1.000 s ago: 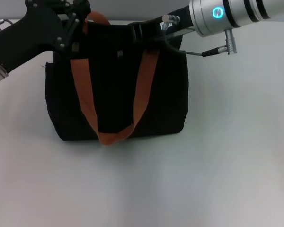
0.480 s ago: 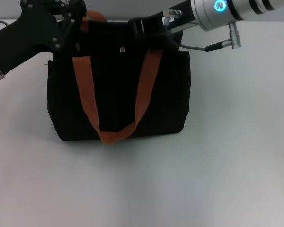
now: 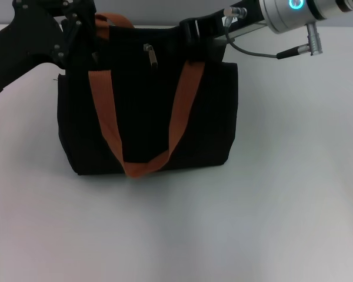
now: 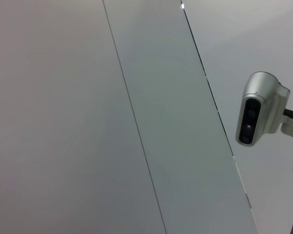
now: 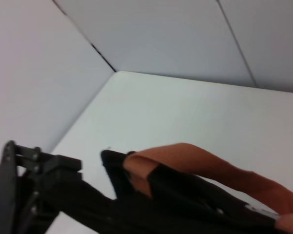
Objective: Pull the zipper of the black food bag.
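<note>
Black food bag (image 3: 147, 106) sitting upright on the white table (image 3: 270, 205), orange-brown strap handle (image 3: 141, 167) drooping down the front face. Zipper (image 3: 149, 54) up on the top edge, roughly midway between the two arms, silver pull tab hanging loose with nothing touching it. Left gripper (image 3: 82, 26) parked at the bag's top left corner, right by the strap. Right gripper (image 3: 194, 32) at the top right corner, close against the fabric. Left one is clamped on the bag's top edge; can't tell for the right one whether clamped on anything, too dark against the bag. Left wrist view just showing wall panels (image 4: 136, 117) and a silver camera (image 4: 259, 109).
</note>
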Controlling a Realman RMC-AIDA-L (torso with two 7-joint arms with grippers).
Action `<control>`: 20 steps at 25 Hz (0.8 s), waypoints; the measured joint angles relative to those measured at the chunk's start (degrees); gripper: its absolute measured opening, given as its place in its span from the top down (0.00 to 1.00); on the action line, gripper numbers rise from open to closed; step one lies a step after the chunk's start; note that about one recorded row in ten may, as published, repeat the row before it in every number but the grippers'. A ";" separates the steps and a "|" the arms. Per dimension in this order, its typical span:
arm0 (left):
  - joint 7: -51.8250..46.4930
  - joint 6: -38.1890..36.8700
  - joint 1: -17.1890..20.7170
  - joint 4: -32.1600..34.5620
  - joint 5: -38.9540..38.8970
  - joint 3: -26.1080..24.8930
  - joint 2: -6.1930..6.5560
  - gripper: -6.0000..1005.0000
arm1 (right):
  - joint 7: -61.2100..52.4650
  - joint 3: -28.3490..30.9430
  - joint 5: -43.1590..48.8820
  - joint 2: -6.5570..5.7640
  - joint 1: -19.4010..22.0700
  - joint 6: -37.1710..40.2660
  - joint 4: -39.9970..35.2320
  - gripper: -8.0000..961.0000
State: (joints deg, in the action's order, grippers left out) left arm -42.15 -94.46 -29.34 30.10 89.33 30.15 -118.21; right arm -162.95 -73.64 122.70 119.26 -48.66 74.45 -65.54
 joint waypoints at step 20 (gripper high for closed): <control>-0.81 -1.46 0.13 -0.01 -0.05 0.00 -0.02 0.96 | 1.30 1.88 -2.55 -0.18 -1.83 4.51 0.36 0.71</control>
State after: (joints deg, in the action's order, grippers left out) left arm -42.96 -95.92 -29.21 30.08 89.29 30.14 -118.23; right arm -161.66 -71.76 120.16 119.08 -50.49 78.95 -65.18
